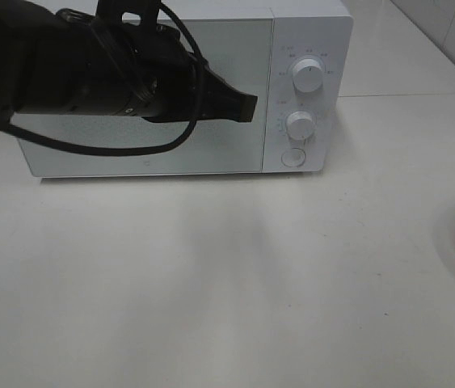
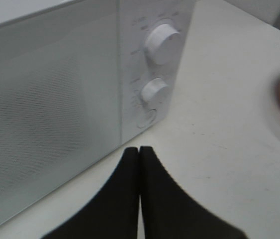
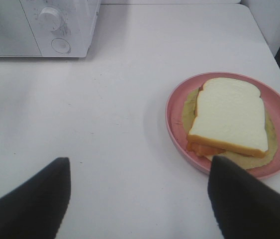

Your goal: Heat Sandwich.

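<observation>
Pincer on the right [image 3: 139, 199] is standing wide apart, holding nothing, facing the sandwich [image 3: 231, 115] lying on the pink plate [image 3: 177, 130], well apart from the microwave [image 3: 75, 25] across the counter [image 3: 110, 109]. Left pincer [image 2: 140, 152], pressed together, is hovering by the microwave door.

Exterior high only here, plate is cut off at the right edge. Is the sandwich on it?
Observer: Yes. The right wrist view shows the sandwich lying on the pink plate.
Operator: Right gripper?
Observer: Out of your view. Right gripper is open and empty, with the plate close by one fingertip.
Operator: Left gripper? Just a dark shape against the microwave.
Observer: Left gripper is shut on nothing, in front of the closed microwave door, pointing toward the round button below the knobs.
</observation>
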Tool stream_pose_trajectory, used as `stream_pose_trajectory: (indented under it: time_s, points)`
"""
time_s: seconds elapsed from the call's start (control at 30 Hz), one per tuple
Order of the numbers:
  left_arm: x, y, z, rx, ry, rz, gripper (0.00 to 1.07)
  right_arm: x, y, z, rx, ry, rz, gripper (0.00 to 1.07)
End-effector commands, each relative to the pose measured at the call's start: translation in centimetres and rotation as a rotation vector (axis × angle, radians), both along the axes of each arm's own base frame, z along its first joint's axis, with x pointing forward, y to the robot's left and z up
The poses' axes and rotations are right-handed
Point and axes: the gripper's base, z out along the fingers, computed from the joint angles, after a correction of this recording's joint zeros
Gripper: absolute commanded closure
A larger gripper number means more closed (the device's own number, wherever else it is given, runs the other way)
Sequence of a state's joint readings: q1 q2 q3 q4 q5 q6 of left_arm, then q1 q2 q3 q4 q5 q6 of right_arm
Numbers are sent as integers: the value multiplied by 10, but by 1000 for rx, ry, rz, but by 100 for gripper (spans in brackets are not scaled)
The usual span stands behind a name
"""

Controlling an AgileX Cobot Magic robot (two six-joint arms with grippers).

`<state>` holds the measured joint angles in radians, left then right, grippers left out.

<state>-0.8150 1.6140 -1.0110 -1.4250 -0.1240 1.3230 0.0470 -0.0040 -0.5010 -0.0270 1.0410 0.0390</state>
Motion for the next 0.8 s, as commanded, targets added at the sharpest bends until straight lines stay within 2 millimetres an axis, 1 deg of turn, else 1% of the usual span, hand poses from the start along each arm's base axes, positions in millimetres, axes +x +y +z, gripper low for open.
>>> stream_pose_trajectory:
  time_s: [0.03, 0.07, 0.13, 0.17, 0.2, 0.23, 0.27, 0.3, 0.33, 0.37, 0.4, 0.43, 0.47, 0.53, 0.57, 0.6, 0.63, 0.7, 0.73, 0.77, 0.8]
  points:
    - [-12, -4, 7, -27, 28, -144, 107, -4, -1, 0, 5, -31, -3, 33]
    - [-12, -4, 7, -27, 28, -144, 107, -4, -1, 0, 5, -31, -3, 33]
    - [-14, -3, 6, -36, 67, -235, 107, -4, -1, 0, 5, -31, -3, 33]
    - [-15, 1, 4, -46, 133, -326, 107, -4, -1, 0, 5, -31, -3, 33]
    - [-14, 6, 3, -46, 170, -352, 107, -4, -1, 0, 5, -31, -3, 33]
    - [-12, 12, 1, -42, 212, -361, 107, -4, -1, 0, 5, -31, -3, 33]
    - [-12, 12, 1, -42, 212, -361, 107, -4, -1, 0, 5, -31, -3, 33]
    - [-9, 17, 0, -35, 243, -359, 107, -4, -1, 0, 5, -31, -3, 33]
    - [-2, 30, -2, -14, 314, -333, 106, -4, -1, 0, 5, -31, -3, 33]
    - [2, 37, -3, 1, 351, -313, 102, -4, -1, 0, 5, -31, -3, 33]
    - [2, 37, -3, 1, 351, -313, 102, -4, -1, 0, 5, -31, -3, 33]
    - [5, 44, -3, 20, 385, -295, 97, -4, -1, 0, 5, -31, -3, 33]
    - [10, 55, -2, 66, 447, -254, 84, -4, -1, 0, 5, -31, -3, 33]
    - [14, 64, 0, 107, 491, -214, 65, -4, -1, 0, 5, -31, -3, 33]
    - [14, 64, 0, 107, 491, -214, 65, -4, -1, 0, 5, -31, -3, 33]
    - [15, 69, 1, 132, 515, -194, 55, -4, -1, 0, 5, -31, -3, 33]
    - [17, 76, 2, 172, 552, -151, 38, -4, -1, 0, 5, -31, -3, 33]
    - [16, 84, 3, 207, 585, -93, 26, -4, -1, 0, 5, -31, -3, 33]
    - [16, 84, 3, 207, 585, -93, 26, -4, -1, 0, 5, -31, -3, 33]
    - [16, 93, 4, 242, 610, -38, 24, -4, -1, 0, 5, -31, -3, 33]
    - [15, 99, 5, 270, 620, -15, 25, -4, -1, 0, 5, -31, -3, 33]
